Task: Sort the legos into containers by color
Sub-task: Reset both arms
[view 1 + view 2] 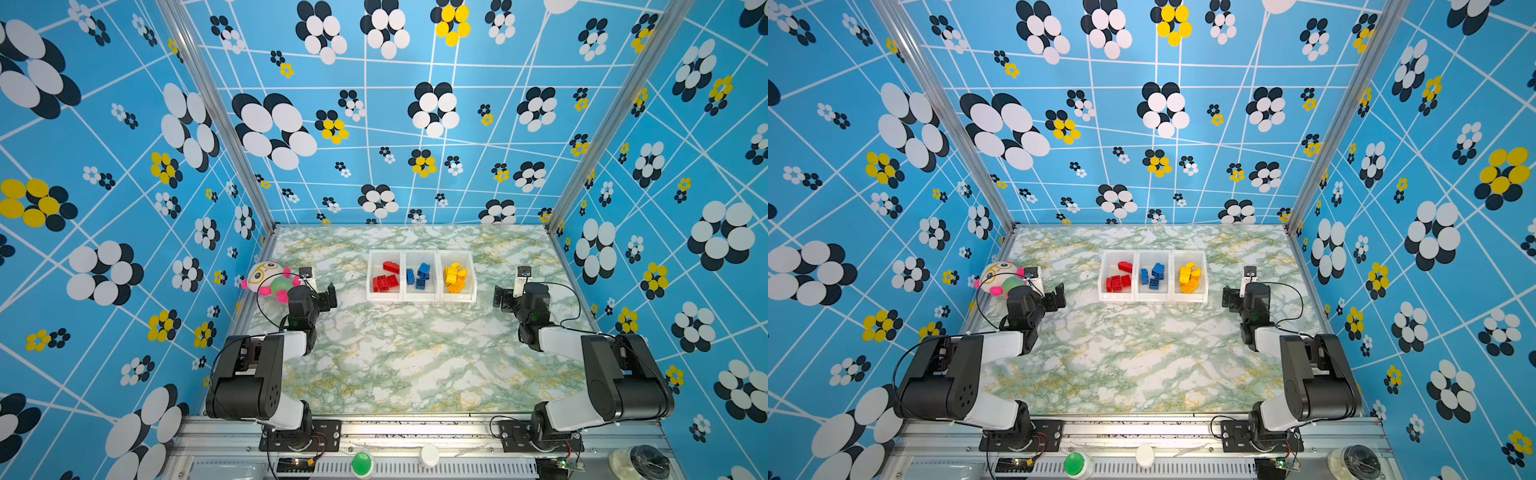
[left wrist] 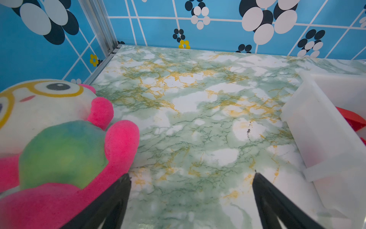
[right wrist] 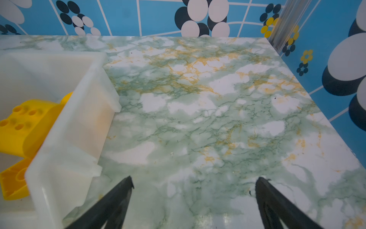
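Three containers [image 1: 421,253] sit side by side mid-table [image 1: 395,365], legos [image 1: 419,276] inside; plush toy [image 1: 270,280] lies far left.

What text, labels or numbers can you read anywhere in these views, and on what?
None can be read.
Round yellow piece in the right-hand bin: grey mark, too small to read.
Red legos, blue legos: studs only, no print visible.
Plush toy: a face, no words.
Green button on the front rail: no lettering visible.
Walls: flower pattern only.
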Controlling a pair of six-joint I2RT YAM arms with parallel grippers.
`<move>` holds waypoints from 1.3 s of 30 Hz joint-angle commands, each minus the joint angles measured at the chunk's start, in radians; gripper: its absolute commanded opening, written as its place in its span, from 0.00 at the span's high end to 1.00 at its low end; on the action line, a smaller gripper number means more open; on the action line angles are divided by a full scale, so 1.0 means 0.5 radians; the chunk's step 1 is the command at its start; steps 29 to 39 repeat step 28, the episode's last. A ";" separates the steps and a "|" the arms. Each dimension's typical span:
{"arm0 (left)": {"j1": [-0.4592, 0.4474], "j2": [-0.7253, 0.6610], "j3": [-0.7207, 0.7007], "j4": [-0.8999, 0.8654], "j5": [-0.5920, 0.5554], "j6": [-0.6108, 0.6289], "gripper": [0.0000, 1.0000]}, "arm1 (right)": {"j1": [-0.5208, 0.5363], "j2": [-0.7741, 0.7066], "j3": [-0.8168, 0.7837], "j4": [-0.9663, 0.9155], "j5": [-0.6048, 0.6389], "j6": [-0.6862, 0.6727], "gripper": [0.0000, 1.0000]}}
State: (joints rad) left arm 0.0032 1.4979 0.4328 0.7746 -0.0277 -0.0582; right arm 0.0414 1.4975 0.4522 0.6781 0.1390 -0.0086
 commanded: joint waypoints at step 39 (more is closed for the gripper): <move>-0.013 0.018 -0.015 0.057 -0.036 0.040 0.01 | 0.008 0.081 -0.157 0.463 0.077 0.017 0.01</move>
